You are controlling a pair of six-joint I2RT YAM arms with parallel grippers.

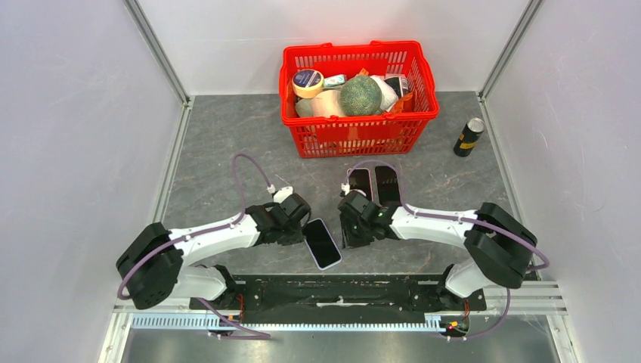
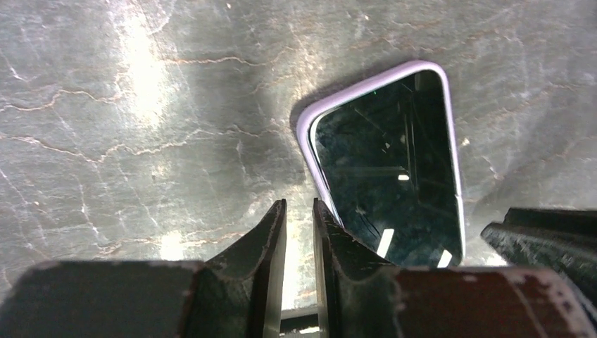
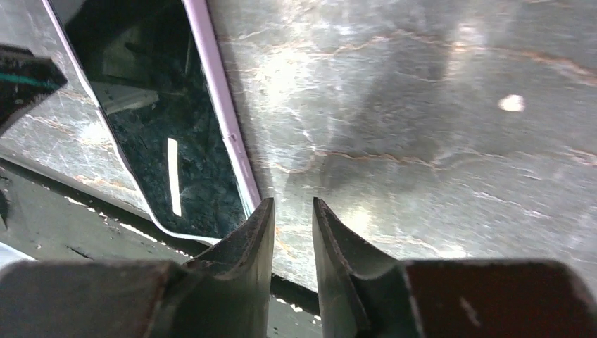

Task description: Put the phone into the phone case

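**A:** Top view?
**B:** The black glass-fronted phone point(image 1: 323, 243) lay flat on the grey marbled table point(image 1: 219, 144), between the left gripper point(image 1: 301, 229) and the right gripper point(image 1: 349, 231).
**A:** Left wrist?
**B:** Jaws stood narrowly parted, pinching nothing. A pale lilac phone case point(image 2: 366, 84) already rimmed the screen.
**A:** Right wrist?
**B:** The same slim, empty gap, just beside the phone's edge. Seating looked unfinished, though every corner couldn't be checked.

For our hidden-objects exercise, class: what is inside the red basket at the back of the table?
On top in the red basket: a yellow-edged roll, a green textured ball, pale packages. Whatever lies beneath them is covered.
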